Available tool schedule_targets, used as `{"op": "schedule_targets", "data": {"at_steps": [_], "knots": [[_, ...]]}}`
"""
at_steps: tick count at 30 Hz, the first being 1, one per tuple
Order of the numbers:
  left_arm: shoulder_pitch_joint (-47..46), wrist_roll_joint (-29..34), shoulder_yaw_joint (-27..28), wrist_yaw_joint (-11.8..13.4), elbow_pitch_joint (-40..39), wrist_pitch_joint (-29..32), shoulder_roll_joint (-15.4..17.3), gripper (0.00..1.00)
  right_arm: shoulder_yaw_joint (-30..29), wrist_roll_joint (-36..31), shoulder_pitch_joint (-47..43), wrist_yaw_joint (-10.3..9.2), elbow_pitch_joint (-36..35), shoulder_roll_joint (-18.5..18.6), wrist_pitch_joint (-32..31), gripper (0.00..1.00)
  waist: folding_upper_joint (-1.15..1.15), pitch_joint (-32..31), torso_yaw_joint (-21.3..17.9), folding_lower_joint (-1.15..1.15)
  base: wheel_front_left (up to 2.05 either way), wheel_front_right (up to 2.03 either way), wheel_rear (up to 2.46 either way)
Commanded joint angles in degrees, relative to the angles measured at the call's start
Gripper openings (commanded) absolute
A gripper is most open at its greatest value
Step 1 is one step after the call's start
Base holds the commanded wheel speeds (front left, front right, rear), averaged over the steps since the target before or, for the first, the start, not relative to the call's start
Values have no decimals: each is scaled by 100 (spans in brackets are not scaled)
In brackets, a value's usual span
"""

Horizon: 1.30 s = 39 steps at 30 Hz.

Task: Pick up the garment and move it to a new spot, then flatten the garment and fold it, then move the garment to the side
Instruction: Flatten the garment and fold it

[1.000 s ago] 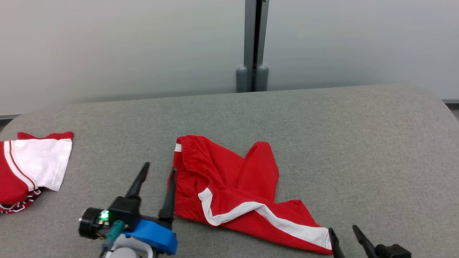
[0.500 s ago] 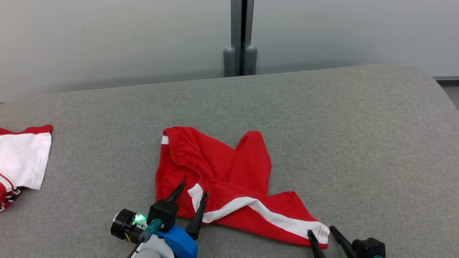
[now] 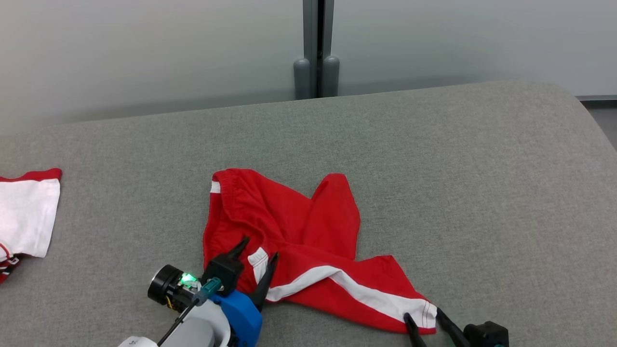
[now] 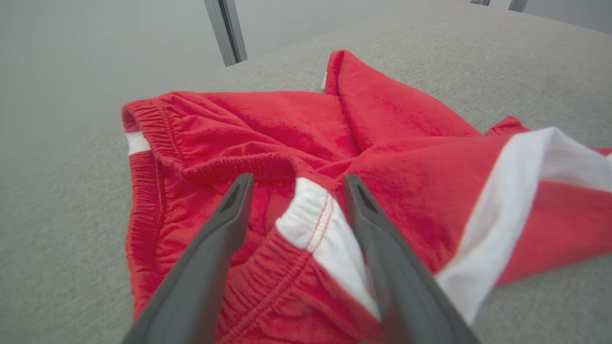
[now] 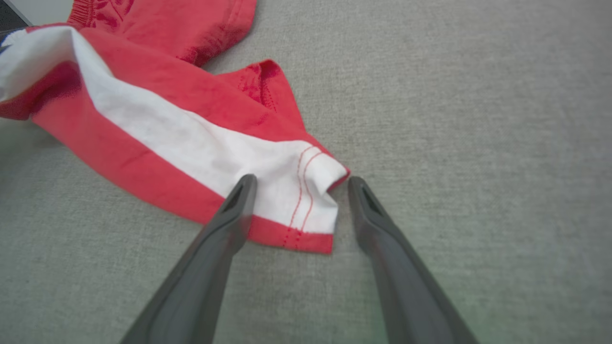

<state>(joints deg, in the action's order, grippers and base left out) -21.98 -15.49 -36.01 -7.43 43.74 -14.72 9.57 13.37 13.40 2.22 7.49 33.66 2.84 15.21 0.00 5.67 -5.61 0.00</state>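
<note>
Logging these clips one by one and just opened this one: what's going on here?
A two-armed robot is setting up to pick up the red shorts, which lie crumpled on the grey padded surface. The left end effector is open, its fingers straddling the white part of the waistband. The right end effector is open too, straddling the striped hem corner of one leg. Nothing is gripped yet. Another red and white garment lies at the far left.

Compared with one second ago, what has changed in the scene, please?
The left gripper moved right, from beside the red shorts to straddle their white waistband patch. The right gripper moved down and left to straddle the striped hem corner. Both remain open, gripping nothing; the shorts lie unmoved. The head view shifted too.
</note>
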Motion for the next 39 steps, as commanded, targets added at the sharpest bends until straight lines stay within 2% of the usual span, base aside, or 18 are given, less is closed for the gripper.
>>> {"op": "schedule_targets", "data": {"at_steps": [1,12,13,14,15,16,17,23,31,39], "knots": [[-81,-41,-56,0,62,-13,55,100,70,58,-80,1,-16,8,-14,100,0,2,-5,0,0,0,0],[-147,-378,-519,0,598,309,102,100,360,183,-213,1,-228,9,-10,100,0,-71,-34,0,0,0,0],[-158,-409,-580,0,632,357,90,100,386,205,-206,1,-222,9,-10,86,0,-84,-37,0,0,0,0],[-170,-453,-601,0,653,359,85,95,415,235,-181,1,-236,9,-8,56,0,-96,-40,0,0,0,0],[-169,-492,-628,0,705,408,87,47,444,231,-148,1,-239,9,-6,27,0,-107,-46,0,0,0,0],[-150,-537,-656,0,762,461,90,14,472,248,-119,1,-215,9,-6,0,0,-123,-47,0,0,0,0],[-144,-565,-674,0,804,489,99,0,499,267,-94,1,-192,9,-6,0,0,-139,-45,0,0,0,0],[-86,-732,-622,1,793,301,101,0,391,253,-23,1,-277,9,-5,0,0,-233,6,0,0,0,0],[84,-995,-321,41,105,-5,134,0,-12,104,-75,1,-773,9,-5,0,0,-353,152,0,0,0,0],[-329,-1318,129,78,-929,-33,139,0,-267,-201,863,1,-1147,9,-5,0,0,-114,202,0,0,0,0]]}}
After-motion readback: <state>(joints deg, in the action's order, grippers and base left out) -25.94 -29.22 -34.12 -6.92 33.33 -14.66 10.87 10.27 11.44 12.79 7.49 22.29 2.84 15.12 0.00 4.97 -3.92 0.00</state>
